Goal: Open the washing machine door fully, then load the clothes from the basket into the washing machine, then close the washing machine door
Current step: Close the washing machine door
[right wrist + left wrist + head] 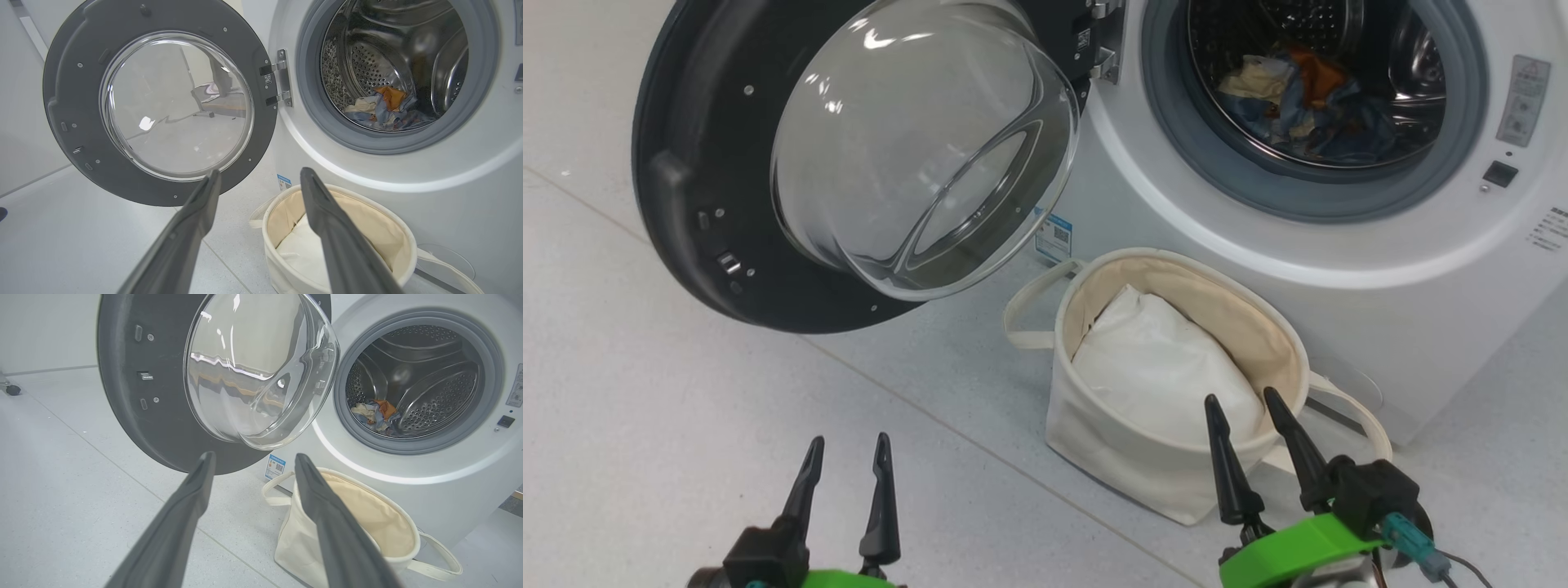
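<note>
Left gripper (848, 441) and right gripper (1241, 398): both have fingers spread and hold nothing. The left one hangs over the floor (686, 425); the right one's tips overlap the near rim of the basket (1094, 425) in the head view.

The washing machine door (686, 204) stands wide open on its metal hinge (1104, 57), to the left of the opening, its glass bowl bulging outward. The clothes (1307, 98) lie in a crumpled heap at the bottom of the steel drum of the washing machine (1143, 204).

The basket stands upright on the floor just before the machine, below the opening. A white padded bag (1160, 367) lies inside it. A blue label sticker (1054, 237) is low on the machine front, near the basket's left handle.
</note>
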Tool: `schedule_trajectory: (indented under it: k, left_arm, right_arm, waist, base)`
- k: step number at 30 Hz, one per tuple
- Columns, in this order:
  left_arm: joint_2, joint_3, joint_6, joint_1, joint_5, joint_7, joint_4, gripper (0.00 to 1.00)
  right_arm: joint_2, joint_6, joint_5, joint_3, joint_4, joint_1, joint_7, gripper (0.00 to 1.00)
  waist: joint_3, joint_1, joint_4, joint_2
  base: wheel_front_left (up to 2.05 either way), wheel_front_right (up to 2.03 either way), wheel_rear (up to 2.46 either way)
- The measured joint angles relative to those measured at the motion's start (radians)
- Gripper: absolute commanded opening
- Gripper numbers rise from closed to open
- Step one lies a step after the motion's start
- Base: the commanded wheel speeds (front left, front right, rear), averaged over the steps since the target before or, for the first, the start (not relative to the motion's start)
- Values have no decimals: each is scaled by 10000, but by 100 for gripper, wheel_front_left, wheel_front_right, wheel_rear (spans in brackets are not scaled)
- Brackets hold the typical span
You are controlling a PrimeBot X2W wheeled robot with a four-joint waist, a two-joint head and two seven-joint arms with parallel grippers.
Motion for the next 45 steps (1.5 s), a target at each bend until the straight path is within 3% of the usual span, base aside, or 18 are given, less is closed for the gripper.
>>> schedule_trajectory:
  k: [34,35,43,45]
  left_arm:
    - [4,31,-107,12,-15,0,19,99]
    - [4,29,-169,12,-88,0,13,0]
    - [6,100,-871,12,-1499,0,-642,0]
    - [-2,334,-1202,12,-2514,0,-888,0]
  right_arm:
    - [0,0,86,127,21,228,0,100]
    - [0,0,86,127,21,227,0,100]
    - [0,0,90,123,21,222,0,100]
    - [0,0,90,117,23,222,0,100]
  waist:
    - [-54,0,-88,1]
    - [-55,0,-83,1]
    - [-25,0,-79,1]
    - [0,0,-88,1]
  base:
    - [0,0,0]
    - [0,0,0]
    - [0,0,0]
    - [0,0,0]
